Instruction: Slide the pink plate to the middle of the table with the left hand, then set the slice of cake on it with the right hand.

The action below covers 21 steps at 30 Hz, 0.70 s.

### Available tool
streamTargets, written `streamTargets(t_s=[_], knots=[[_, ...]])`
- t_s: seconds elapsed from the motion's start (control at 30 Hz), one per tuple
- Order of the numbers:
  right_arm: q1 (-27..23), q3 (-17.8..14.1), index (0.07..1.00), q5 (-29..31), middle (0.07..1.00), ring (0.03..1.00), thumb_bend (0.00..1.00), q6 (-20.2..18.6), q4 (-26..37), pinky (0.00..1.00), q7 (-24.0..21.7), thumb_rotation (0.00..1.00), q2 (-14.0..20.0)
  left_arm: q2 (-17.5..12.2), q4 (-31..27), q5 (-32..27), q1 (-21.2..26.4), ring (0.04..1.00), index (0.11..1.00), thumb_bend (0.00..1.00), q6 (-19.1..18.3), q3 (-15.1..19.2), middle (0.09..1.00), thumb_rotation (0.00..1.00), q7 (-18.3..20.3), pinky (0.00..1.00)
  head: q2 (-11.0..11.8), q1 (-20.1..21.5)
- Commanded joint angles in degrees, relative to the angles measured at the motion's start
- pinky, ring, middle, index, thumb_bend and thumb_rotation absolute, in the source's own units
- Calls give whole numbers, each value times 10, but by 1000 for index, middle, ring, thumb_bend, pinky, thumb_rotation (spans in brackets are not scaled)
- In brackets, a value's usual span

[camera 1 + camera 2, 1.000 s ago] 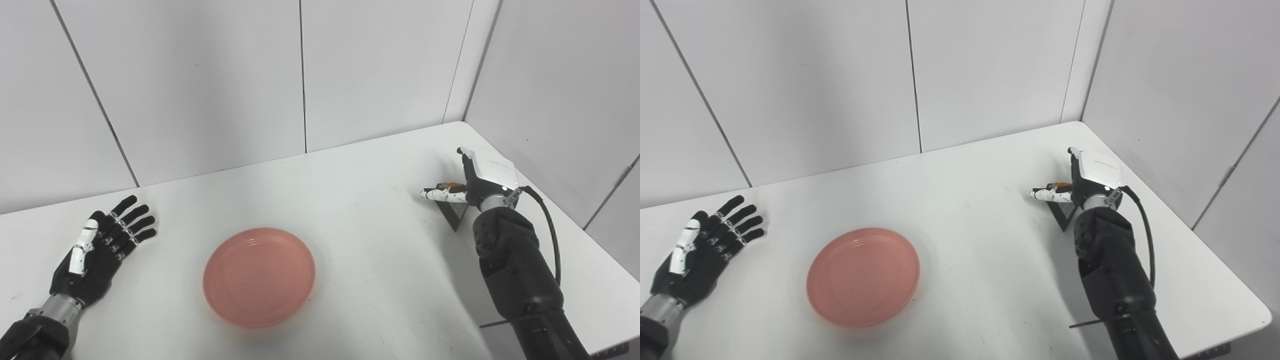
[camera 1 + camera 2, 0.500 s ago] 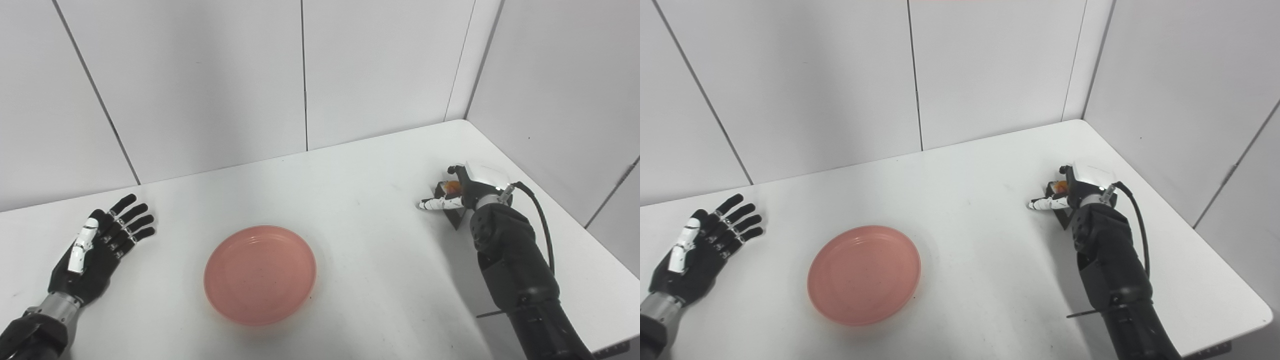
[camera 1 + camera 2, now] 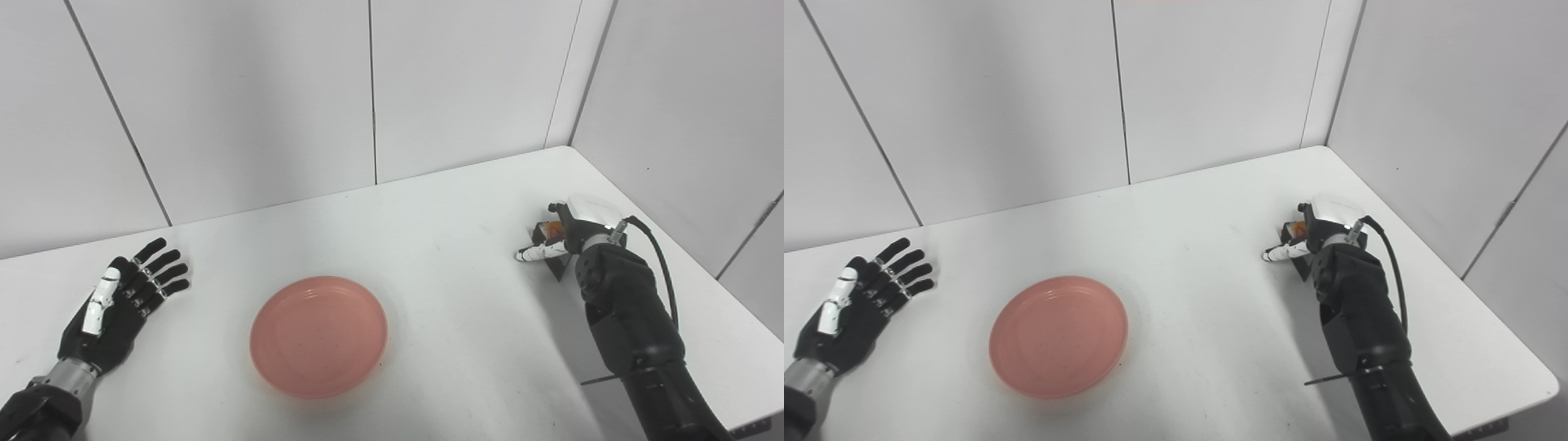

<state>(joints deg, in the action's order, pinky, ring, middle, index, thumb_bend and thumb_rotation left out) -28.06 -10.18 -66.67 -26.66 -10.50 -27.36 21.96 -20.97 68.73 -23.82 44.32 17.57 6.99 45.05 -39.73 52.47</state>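
The pink plate (image 3: 318, 335) lies empty near the middle of the white table (image 3: 441, 294). My left hand (image 3: 119, 306) rests open on the table well to the plate's left, fingers spread, touching nothing. At the right, the slice of cake (image 3: 552, 231), dark with an orange top, sits on the table on a dark triangular base. My right hand (image 3: 582, 222) is lowered over the cake, its white back up and its thumb (image 3: 539, 252) stretched out along the cake's left side. The fingers are hidden behind the hand, so the grip does not show.
White wall panels close off the back and right of the table. The table's right edge (image 3: 1507, 331) runs close beside my right arm (image 3: 1360, 318). A black cable loops from the right wrist.
My right hand has come down from above the cake onto it, the fingers dropping behind it and the thumb lowering beside it. The plate and left hand have stayed put.
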Motion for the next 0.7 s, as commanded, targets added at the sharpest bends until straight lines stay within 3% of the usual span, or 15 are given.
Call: streamTargets(t_s=[0.0,0.17,0.23,0.27,0.3,0.33,0.4,0.5,0.67], knots=[[-15,-7,804,2,765,695,814,-3,14,580,-1,407,15,3,38,33,-63,806,837,549,-46,-12,836,849,-16,763,-1,1],[-5,0,695,5,674,613,763,-3,26,520,-4,287,23,3,33,32,-64,806,837,549,-47,-12,835,843,-13,765,-3,1],[0,1,527,3,629,558,561,-3,28,452,0,168,26,3,31,32,-65,808,836,553,-48,-12,838,840,-13,767,-4,2],[1,1,511,2,617,543,542,-3,29,437,3,154,27,3,31,32,-65,808,836,553,-48,-12,838,838,-13,766,-4,2],[3,-2,504,9,613,537,534,-2,28,431,6,149,27,3,31,32,-65,809,836,553,-48,-12,838,838,-12,766,-4,2],[5,-4,496,15,534,416,531,-2,28,341,8,61,28,2,31,31,-65,807,835,553,-49,-12,837,835,-12,762,-4,2],[6,-7,490,17,487,333,528,-3,25,278,8,10,29,2,30,32,-65,806,833,554,-48,-12,835,832,-12,760,-4,2],[10,-8,531,25,432,319,520,-3,21,264,19,1,31,2,29,33,-65,810,836,557,-46,-13,839,834,-12,769,-5,1],[12,-11,533,40,436,346,521,-3,13,285,35,0,32,2,26,30,-66,805,833,551,-51,-12,834,829,-10,762,-7,0]])
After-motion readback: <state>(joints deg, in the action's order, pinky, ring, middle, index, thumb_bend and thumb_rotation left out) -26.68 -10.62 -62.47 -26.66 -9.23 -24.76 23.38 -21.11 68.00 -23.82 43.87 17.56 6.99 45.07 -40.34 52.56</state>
